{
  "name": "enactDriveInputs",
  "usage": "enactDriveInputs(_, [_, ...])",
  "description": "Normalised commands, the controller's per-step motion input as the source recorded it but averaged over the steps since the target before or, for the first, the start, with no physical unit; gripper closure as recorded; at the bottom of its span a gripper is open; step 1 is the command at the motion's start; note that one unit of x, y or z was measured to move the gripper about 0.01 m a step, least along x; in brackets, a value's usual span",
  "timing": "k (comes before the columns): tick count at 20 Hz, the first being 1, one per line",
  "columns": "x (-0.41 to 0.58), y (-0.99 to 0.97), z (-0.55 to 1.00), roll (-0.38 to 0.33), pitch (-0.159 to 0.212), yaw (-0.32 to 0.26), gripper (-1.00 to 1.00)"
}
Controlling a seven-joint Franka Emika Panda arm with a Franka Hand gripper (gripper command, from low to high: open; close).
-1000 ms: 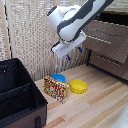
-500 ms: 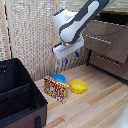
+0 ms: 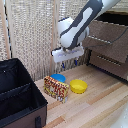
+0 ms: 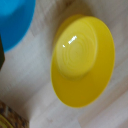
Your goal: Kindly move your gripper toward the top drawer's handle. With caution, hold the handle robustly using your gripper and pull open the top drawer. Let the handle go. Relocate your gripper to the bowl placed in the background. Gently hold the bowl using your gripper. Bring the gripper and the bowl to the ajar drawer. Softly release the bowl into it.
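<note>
My gripper point(image 3: 68, 59) hangs on the white arm above the two bowls, clear of both. Its fingers are too blurred in the exterior view to read, and none show in the wrist view. The blue bowl point(image 3: 58, 78) point(image 4: 14, 20) sits on the wooden table top behind a colourful box. Beside it is a yellow bowl point(image 3: 78, 86) point(image 4: 82, 60), which fills the wrist view. On the exterior view's right, the top drawer point(image 3: 109, 31) of the brown cabinet stands pulled out, with a dark gap above its front. Its handle point(image 3: 101, 43) is only a faint thin line.
A colourful box point(image 3: 56, 88) point(image 4: 9, 118) stands in front of the blue bowl. A black open case point(image 3: 17, 97) fills the exterior view's left. A lower brown drawer point(image 3: 111, 62) sits under the top one. A woven screen point(image 3: 32, 35) backs the scene.
The arm has come down a little and drifted away from the cabinet, so the gripper now hangs lower over the bowls. The bowls, box and drawer have not moved.
</note>
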Motion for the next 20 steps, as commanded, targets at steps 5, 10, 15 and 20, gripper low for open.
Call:
enactDriveInputs(5, [0.383, -0.20, -0.24, 0.095, -0.183, -0.218, -1.00])
enactDriveInputs(10, [0.507, -0.22, -0.31, 0.113, -0.009, -0.112, -1.00])
enactDriveInputs(15, [0.307, 0.11, -0.29, 0.102, 0.092, -0.039, -1.00])
enactDriveInputs(20, [0.152, 0.26, -0.11, 0.115, 0.087, 0.000, -1.00])
